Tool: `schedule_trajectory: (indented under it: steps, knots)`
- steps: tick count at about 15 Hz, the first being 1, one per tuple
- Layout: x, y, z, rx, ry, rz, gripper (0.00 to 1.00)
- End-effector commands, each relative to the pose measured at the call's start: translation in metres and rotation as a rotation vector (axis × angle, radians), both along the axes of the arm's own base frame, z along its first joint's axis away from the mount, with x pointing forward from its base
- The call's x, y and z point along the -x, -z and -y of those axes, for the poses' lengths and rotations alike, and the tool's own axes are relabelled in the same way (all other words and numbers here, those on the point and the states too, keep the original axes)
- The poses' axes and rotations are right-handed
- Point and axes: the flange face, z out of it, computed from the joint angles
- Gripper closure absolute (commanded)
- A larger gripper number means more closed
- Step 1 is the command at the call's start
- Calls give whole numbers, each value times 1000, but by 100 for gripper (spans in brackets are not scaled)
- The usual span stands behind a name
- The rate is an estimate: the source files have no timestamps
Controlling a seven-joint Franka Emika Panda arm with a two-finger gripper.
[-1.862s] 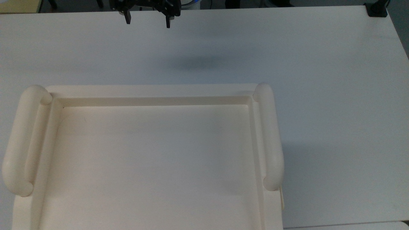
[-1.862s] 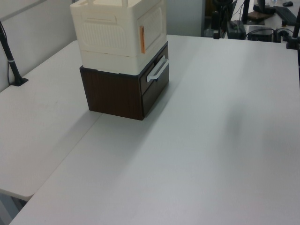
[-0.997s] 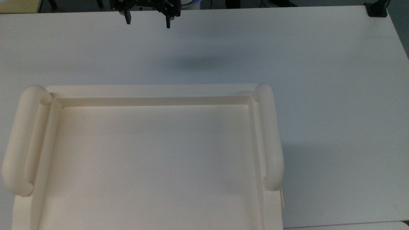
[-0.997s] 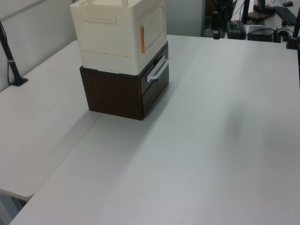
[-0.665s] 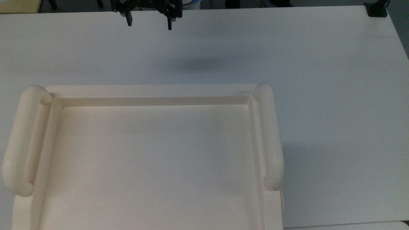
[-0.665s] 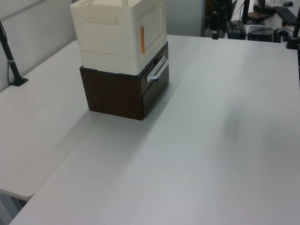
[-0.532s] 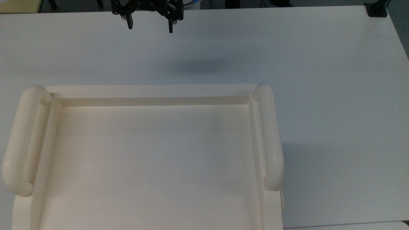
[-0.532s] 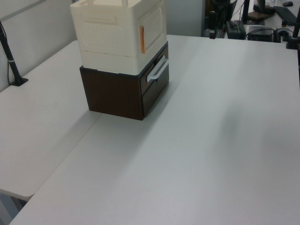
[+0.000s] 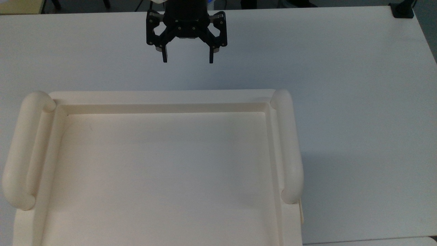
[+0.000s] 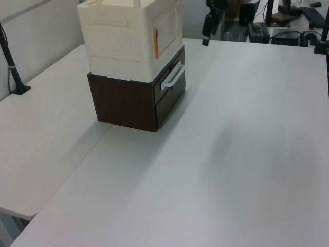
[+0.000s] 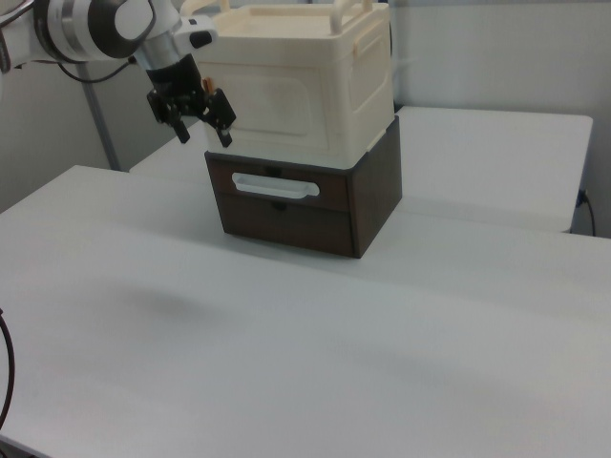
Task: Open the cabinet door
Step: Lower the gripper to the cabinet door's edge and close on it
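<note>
The cream cabinet (image 9: pixel 164 97) shows its recessed top and two rounded side handles in the top view. It stands on a dark brown drawer unit (image 10: pixel 128 103). The cabinet door (image 10: pixel 167 25) is a flat cream panel with an orange strip (image 10: pixel 156 43) along one edge, and it lies shut against the cabinet (image 11: pixel 315 95). My gripper (image 9: pixel 187 62) hangs open in front of the door face, a short way off and touching nothing. In the right view the gripper (image 11: pixel 205 138) is level with the door (image 11: pixel 277 100), near the door's left edge.
The brown unit has a white drawer handle (image 11: pixel 275 186) below the door. A wide white table (image 10: pixel 247 154) stretches in front of the cabinet. A black clamp (image 9: pixel 403 10) sits at the table's far corner, and a black pole (image 10: pixel 13 69) stands at the left view's left.
The gripper has come from the table's far edge towards the cabinet front, rightwards and down the top view. Its fingers stay open. The cabinet and door have not moved.
</note>
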Motion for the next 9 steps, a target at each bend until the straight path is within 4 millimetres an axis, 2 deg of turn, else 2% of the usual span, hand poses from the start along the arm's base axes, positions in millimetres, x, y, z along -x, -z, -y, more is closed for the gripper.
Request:
schedule_trajectory:
  steps: [1, 3, 4, 9]
  knots:
    - [-13, -12, -17, -5, 6, 116, 0]
    - [-21, -16, -26, -33, 39, 203, 0]
    - [-28, -11, -32, -41, 43, 235, 0]
    - [-60, -10, -47, -44, 46, 356, 0]
